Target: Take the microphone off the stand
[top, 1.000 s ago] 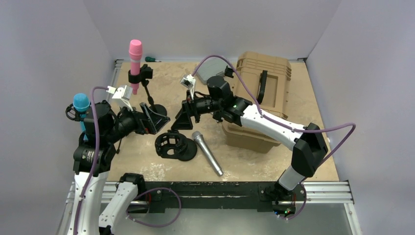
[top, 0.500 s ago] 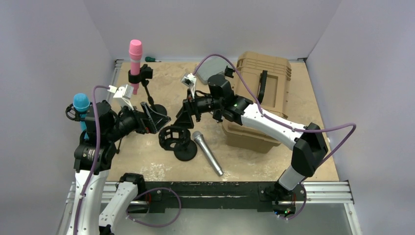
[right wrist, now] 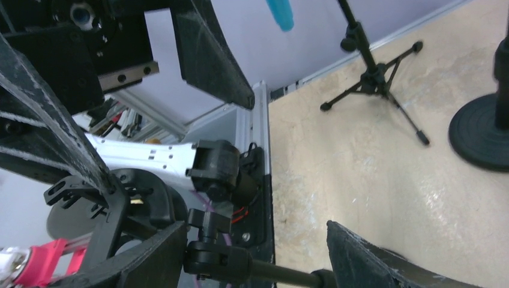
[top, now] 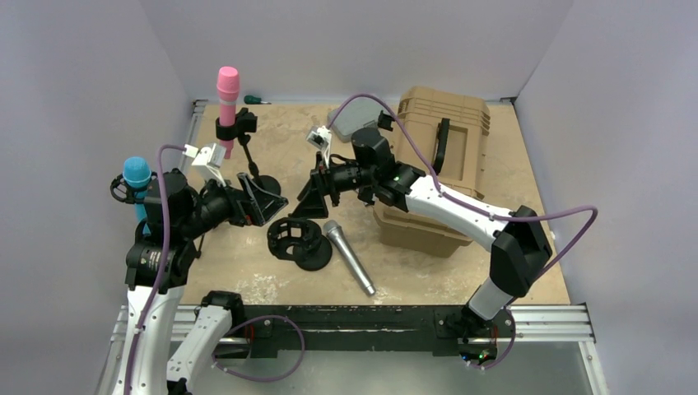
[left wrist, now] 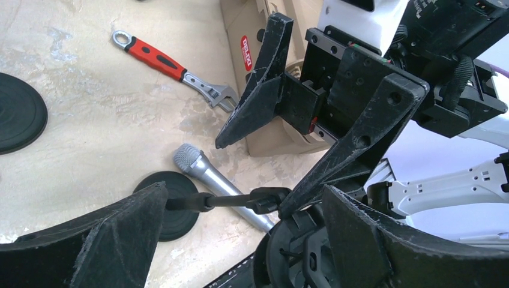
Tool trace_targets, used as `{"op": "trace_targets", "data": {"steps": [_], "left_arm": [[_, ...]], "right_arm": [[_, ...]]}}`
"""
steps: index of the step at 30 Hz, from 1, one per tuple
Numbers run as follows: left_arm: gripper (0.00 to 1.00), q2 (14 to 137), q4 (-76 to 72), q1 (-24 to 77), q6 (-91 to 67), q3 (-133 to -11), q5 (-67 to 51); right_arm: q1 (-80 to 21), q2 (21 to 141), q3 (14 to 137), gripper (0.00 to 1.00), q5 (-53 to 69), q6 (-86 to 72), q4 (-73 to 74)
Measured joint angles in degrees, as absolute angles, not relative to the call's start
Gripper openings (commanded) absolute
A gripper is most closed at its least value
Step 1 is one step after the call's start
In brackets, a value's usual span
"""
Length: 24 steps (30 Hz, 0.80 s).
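Lying flat on the worktop (top: 527, 164): silver microphone (top: 349, 256), out of the stand (top: 298, 241), head just beside the stand's round base. Left gripper (left wrist: 244, 189): jaws spread wide, clamping nothing, stand's rod running across the gap. Right gripper (right wrist: 257, 231): jaws also wide apart, same rod between them, no grip on it. Tan case (top: 428, 115) behind the right arm has a red label (left wrist: 246, 45); white text starts "DEL", rest unreadable.
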<state>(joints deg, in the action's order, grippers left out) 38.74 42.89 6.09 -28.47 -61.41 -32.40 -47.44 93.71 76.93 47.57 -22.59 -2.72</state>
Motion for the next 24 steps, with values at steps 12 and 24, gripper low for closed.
{"op": "trace_targets", "data": {"steps": [12, 24], "left_arm": [[0.98, 38.28, 42.92, 6.09, -28.4, -61.01, -32.18], [0.97, 37.71, 43.55, 6.09, -28.01, -61.01, -31.09]], "right_arm": [[-47.11, 94.56, 74.56, 0.75, 45.74, -23.86, -8.08], [-47.13, 96.05, 73.21, 0.73, 44.21, -24.23, -13.74]]}}
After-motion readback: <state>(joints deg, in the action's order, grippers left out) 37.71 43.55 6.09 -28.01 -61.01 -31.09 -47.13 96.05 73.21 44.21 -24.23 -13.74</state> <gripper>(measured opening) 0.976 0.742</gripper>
